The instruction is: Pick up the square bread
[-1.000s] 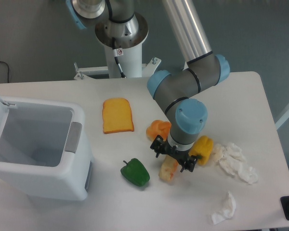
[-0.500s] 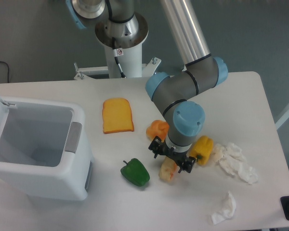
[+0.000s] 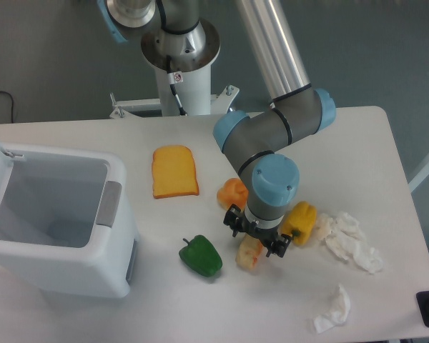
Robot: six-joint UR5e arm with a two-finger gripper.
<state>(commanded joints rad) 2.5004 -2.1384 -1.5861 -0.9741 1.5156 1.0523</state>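
The square bread, a small pale chunk with orange-red crust, lies on the white table right of the green pepper. My gripper hangs straight over its upper end, pointing down. Its black fingers are spread wide to either side of the bread, so it is open. The wrist hides the bread's top part but not the fingertips. I cannot see any contact with the bread.
A yellow pepper sits just right of the gripper and a round orange bun just behind it. Also here are a green pepper, an orange toast slice, crumpled tissues at the right and a white bin at the left.
The wrist and gripper have barely moved over the bread. The bread itself has stayed where it was.
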